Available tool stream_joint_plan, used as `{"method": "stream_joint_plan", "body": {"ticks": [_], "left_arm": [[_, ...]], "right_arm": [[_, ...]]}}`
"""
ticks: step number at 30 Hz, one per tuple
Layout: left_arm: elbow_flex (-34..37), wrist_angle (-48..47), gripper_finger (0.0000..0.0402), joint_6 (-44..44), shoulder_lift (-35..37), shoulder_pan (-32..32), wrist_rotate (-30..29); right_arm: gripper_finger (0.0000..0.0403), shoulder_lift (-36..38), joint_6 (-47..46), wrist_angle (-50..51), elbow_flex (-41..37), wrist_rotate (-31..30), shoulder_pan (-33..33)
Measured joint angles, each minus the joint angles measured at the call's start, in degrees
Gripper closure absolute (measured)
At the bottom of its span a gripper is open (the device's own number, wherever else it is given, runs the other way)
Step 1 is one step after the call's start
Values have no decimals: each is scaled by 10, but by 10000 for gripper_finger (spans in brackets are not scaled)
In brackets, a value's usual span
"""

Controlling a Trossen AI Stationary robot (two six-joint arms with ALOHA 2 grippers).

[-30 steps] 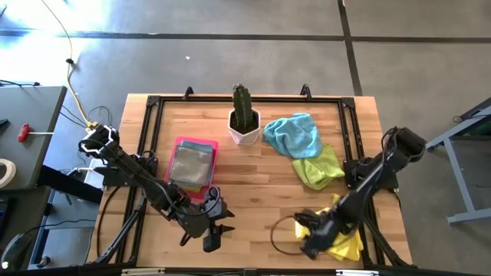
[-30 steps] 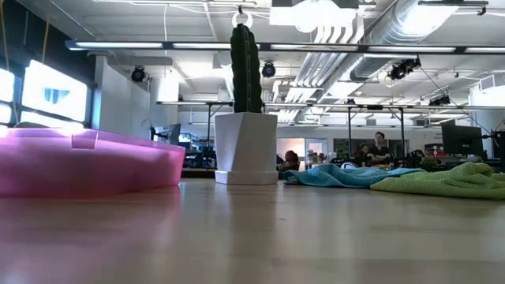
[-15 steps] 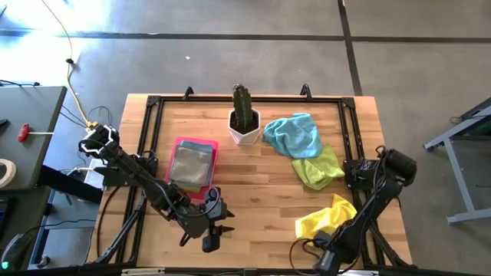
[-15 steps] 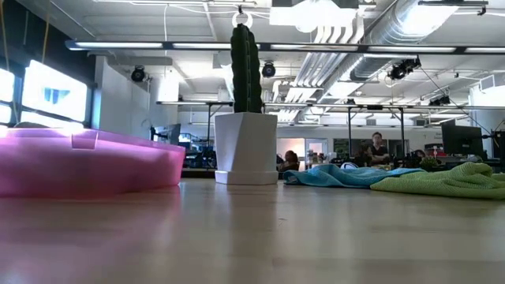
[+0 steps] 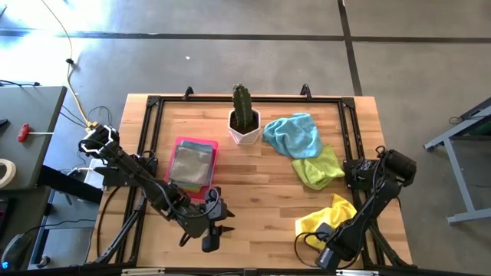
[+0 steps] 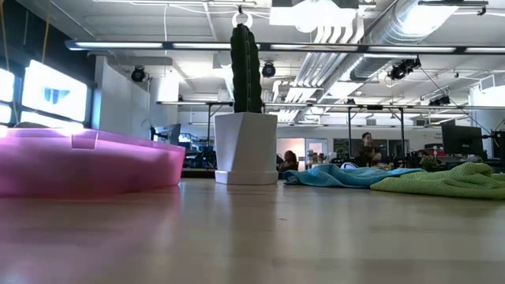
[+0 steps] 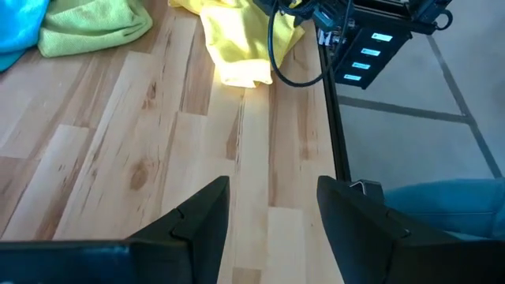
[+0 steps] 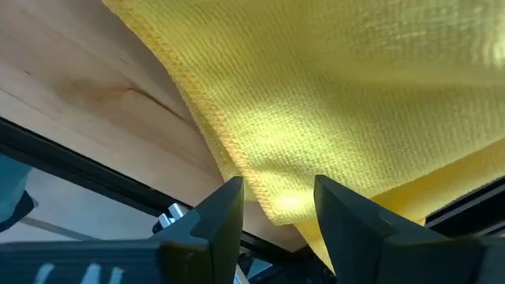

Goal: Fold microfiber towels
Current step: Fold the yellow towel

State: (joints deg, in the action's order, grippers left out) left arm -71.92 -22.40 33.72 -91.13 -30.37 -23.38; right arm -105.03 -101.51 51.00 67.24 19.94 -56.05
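Observation:
A yellow towel (image 5: 331,215) lies crumpled near the table's front right corner. My right gripper (image 5: 326,249) stands at the towel's near edge, pointing steeply down. In the right wrist view it (image 8: 276,197) is open, with a corner of the towel (image 8: 272,201) between its fingers. My left gripper (image 5: 215,230) waits open over bare wood at the front edge, left of centre. A blue towel (image 5: 295,134) and a green towel (image 5: 318,167) lie bunched at the back right. A grey towel (image 5: 192,163) rests folded in a pink tray (image 5: 181,144). My right gripper's open fingers (image 8: 225,209) stand on either side of the yellow towel's near corner, coming from above. The towel lies slack on the table. Whether a finger touches the cloth, I cannot tell.
A cactus in a white pot (image 5: 245,123) stands at the back centre. A black frame rail (image 5: 349,161) runs round the tabletop. Bare wood (image 5: 261,207) lies between the two grippers. A dark cable (image 7: 276,55) hangs by the right arm over the towel's edge.
My right gripper has gone from over the yellow towel toward the table's near edge and down, tipping to point more steeply downward. Most of that move came early in the second. More of the towel shows now. My left arm has kept still.

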Motion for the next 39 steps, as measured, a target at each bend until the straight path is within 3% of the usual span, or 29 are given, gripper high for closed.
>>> {"method": "stream_joint_plan", "body": {"ticks": [10,21,32,39], "left_arm": [[0,0,218,-15,0,0,-3],[0,0,218,-25,0,4,-13],[0,0,218,-25,0,12,-13],[0,0,218,-25,0,11,-13]], "right_arm": [[253,-32,28,-48,0,2,0],[253,-45,71,0,0,-1,2],[255,-39,105,-33,2,-188,32],[302,-40,161,-47,1,-252,64]]}}
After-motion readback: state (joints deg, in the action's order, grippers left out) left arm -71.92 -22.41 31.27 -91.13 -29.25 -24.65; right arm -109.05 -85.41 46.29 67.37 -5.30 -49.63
